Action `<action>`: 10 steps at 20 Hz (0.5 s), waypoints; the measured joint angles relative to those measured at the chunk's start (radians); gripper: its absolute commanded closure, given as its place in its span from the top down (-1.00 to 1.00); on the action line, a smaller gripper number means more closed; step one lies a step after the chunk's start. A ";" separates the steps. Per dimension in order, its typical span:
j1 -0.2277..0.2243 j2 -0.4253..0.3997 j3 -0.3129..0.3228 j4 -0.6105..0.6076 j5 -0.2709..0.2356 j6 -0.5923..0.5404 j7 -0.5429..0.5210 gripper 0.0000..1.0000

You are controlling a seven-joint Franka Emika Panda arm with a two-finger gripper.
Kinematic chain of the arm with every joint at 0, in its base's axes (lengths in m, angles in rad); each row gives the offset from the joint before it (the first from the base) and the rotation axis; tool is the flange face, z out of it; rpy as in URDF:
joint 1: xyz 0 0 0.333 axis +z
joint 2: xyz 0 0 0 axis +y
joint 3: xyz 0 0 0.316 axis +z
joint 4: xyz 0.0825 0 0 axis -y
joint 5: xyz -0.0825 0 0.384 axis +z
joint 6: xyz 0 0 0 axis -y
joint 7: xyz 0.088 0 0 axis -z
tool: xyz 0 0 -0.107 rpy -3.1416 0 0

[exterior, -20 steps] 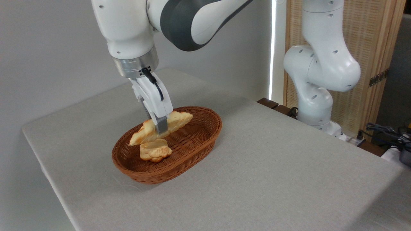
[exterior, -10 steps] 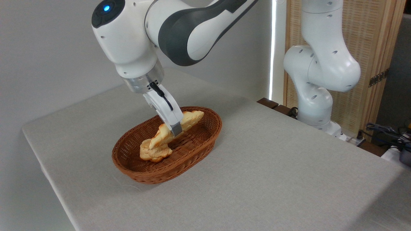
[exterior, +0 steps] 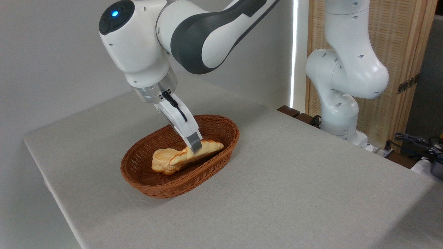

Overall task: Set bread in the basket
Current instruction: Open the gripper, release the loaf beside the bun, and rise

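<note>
Lowered since a second ago, your arm has carried the braided loaf [exterior: 199,152] from above the rim down into the hollow of the wicker basket [exterior: 221,157], keeping its long axis running roughly along the basket's length, not across it. That alignment makes sense to me: the loaf is about half as long as the basket, and laid lengthwise it fits with both tapered ends inside the thick rim.

From big to small, you have the grey cloth-covered table [exterior: 294,193] bearing everything, with the basket sitting on it well in from every edge. The white and grey Franka arm [exterior: 145,55] leans in from above, its wrist tilted so the gripper [exterior: 195,147] comes in slantwise from the upper left. I read that slant as a way to keep the fingers clear of the far rim while the load goes down.

Inside the basket a smaller, paler bread piece [exterior: 162,160] lies toward the left end, and the loaf's left end overlaps it or rests on it; you cannot tell which from here. Its right end sits near the right-hand wall, at about rim height.

Your gripper is opening about the loaf's middle, with one grey finger [exterior: 194,144] showing against the crust and the other hidden behind it. Judging by how low the loaf sits, you are at the release step, with the letting go under way.
</note>
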 measured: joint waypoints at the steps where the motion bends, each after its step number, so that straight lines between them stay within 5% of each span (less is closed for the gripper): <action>1: 0.000 0.001 0.000 0.000 0.000 0.000 0.000 1.00; 4: 0.001 0.003 0.001 0.003 0.010 0.011 0.000 1.00; 10: 0.012 0.002 0.015 0.075 0.131 0.119 0.000 1.00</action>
